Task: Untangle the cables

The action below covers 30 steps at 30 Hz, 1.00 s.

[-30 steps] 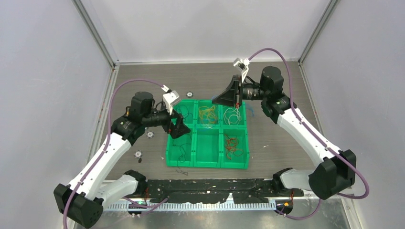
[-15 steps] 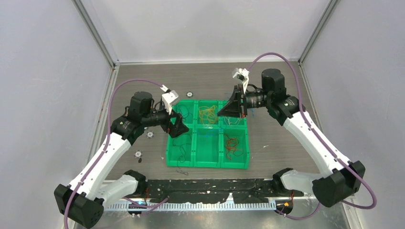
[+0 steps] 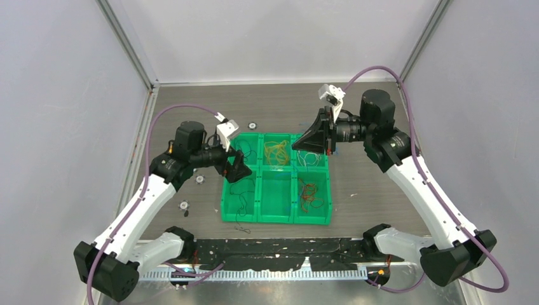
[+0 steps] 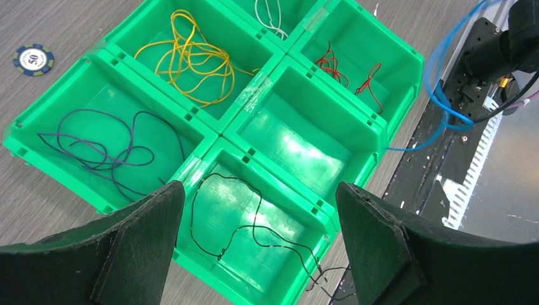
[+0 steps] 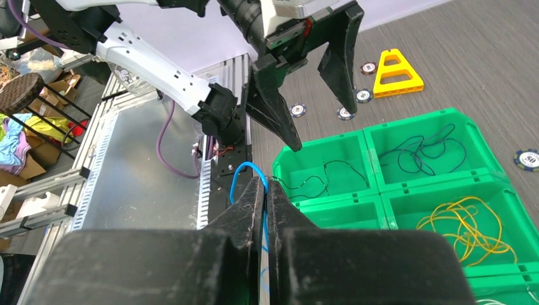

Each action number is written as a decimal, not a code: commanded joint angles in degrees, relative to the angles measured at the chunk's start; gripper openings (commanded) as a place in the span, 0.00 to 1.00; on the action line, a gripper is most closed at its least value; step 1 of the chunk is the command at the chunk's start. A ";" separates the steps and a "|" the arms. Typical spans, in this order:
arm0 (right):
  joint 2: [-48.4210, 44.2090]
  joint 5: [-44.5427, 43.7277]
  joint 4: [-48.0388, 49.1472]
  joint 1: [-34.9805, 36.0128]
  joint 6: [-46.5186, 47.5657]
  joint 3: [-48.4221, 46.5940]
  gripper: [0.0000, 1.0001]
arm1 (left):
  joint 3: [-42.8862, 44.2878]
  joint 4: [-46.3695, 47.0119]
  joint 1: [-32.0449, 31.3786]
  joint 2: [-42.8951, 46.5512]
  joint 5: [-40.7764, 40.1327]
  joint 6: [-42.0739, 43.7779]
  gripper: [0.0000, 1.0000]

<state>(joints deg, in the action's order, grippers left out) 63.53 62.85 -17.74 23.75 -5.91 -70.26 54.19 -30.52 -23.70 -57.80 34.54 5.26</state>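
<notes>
Black cable (image 4: 254, 222): lies in the near-left compartment of the green tray (image 3: 276, 220), with one end spilling over the near wall onto the tabletop (image 3: 368, 184). It has not shifted in the last second.
Left tool (image 3: 240, 173): hovers over the tray's left column and has hardly moved. Its jaws are spread wide, with nothing between them and nothing touched.
Near row: the middle compartment is bare. The red cable (image 4: 343, 67) sits alone in the right one.
Far row: dark blue cable (image 4: 108, 146) on the left, yellow cable (image 4: 191, 57) in the middle, white cable (image 4: 270, 16) on the right. Each keeps to its own compartment, as before.
Right tool (image 3: 297, 146): over the last second it has shifted slightly toward the near side, still above the yellow and white compartments, and it is held high. Its jaws are pressed tight together on the blue cable (image 5: 243, 167).
Blue cable: a small loop rises beside the closed tips and the rest runs down between the jaws. From overhead it is too thin to trace.
Meaning for the task: five colours look sorted already. The blue strand seems to be drawn clear of the others, probably for the bare near-middle compartment.
Risk: the dangling blue tail could snag the white or red wires on the way down.
</notes>
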 commanded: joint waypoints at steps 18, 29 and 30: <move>23.31 -20.46 -16.96 13.31 42.89 -6.13 0.05 | 1.47 3.06 3.10 0.95 0.36 -2.20 0.85; 34.85 -35.20 -20.52 22.56 58.07 -4.20 0.06 | 1.87 5.66 9.94 -0.86 1.20 -7.85 0.85; 36.08 -36.07 -20.55 22.61 58.79 -4.24 0.06 | 1.94 5.63 10.06 -1.08 1.42 -7.89 0.85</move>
<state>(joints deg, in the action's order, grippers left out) 96.60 32.71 -36.71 46.19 45.65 -73.93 54.22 -27.57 -14.68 -58.39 34.26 -0.95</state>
